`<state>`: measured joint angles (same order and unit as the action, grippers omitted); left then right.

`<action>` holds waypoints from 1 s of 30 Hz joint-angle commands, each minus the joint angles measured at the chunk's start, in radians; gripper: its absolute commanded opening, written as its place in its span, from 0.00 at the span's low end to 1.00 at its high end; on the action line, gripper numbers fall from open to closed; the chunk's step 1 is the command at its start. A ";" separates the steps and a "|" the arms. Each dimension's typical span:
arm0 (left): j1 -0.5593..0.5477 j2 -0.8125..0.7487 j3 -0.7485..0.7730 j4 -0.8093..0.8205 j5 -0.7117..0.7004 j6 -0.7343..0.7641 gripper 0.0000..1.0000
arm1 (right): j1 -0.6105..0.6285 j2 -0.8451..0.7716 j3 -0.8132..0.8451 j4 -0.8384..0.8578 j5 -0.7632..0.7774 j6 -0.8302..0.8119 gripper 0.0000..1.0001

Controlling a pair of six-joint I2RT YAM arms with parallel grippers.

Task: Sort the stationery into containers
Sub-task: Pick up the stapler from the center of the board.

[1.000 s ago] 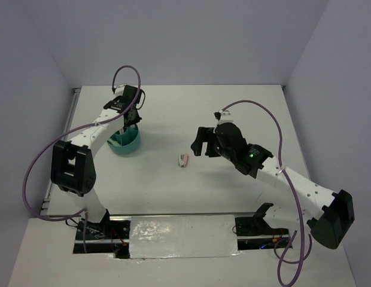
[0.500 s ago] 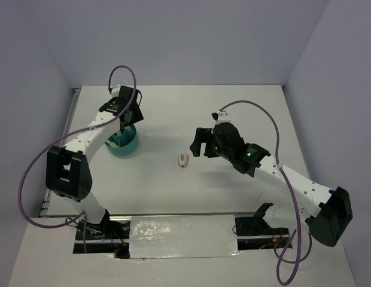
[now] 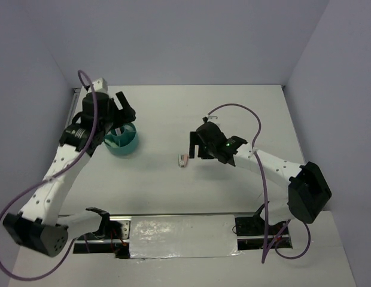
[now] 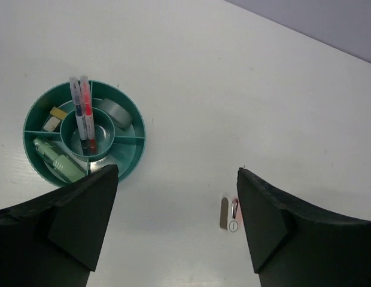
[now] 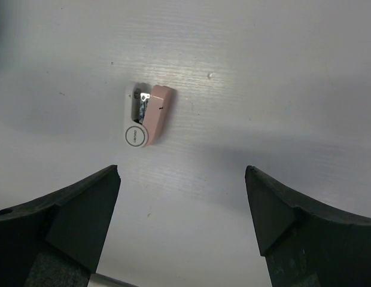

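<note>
One item outside: pink stapler [image 5: 151,115], flat on the worktop [image 5: 281,72], well apart from the cup [image 4: 139,152].
Stapler look: short pink capsule with a white strip along one side, a round mark at one end and a small metal-looking bit at the other; lying at a slant.
Cup contents: two pens [image 4: 87,110] leaning in the centre ring; green eraser [image 4: 57,160], tape ring [image 4: 113,112] and small tan and grey blocks [image 4: 58,112] in separate outer compartments.
Right jaws: spread wide, empty, hanging above the pink stapler.
Left jaws: spread wide, empty, raised near the cup.
Risk at pickup: likely to skid or spin away if pinched off-centre, given the smooth rounded body and the slant.
Risk at drop: could bounce off the rim or a divider, or knock the pens, if released high or off-line.
Risk between arms: possible clash over the cup, with the left jaws close by.
</note>
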<state>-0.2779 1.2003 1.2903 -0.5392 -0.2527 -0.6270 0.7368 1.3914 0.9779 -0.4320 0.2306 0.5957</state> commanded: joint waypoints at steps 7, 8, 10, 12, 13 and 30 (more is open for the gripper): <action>-0.010 -0.456 -0.305 -0.090 0.139 0.150 0.99 | 0.026 0.126 0.076 -0.016 0.067 0.102 0.92; -0.010 -0.506 -0.333 -0.087 0.144 0.154 0.99 | 0.038 0.144 0.087 -0.020 0.078 0.110 0.92; -0.010 -0.550 -0.408 -0.076 0.123 0.150 0.99 | 0.049 0.204 0.128 -0.048 0.105 0.137 0.92; -0.010 -0.600 -0.466 -0.059 0.104 0.133 0.99 | 0.065 0.250 0.148 -0.057 0.142 0.163 0.92; -0.010 -0.611 -0.473 -0.053 0.107 0.128 0.99 | 0.067 0.261 0.157 -0.051 0.147 0.167 0.92; -0.044 -0.671 -0.491 -0.038 0.119 0.124 0.99 | 0.133 0.512 0.349 -0.120 0.185 0.185 0.87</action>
<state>-0.3172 0.5457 0.7937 -0.6136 -0.1280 -0.5014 0.8726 1.8786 1.2942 -0.4881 0.3370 0.7441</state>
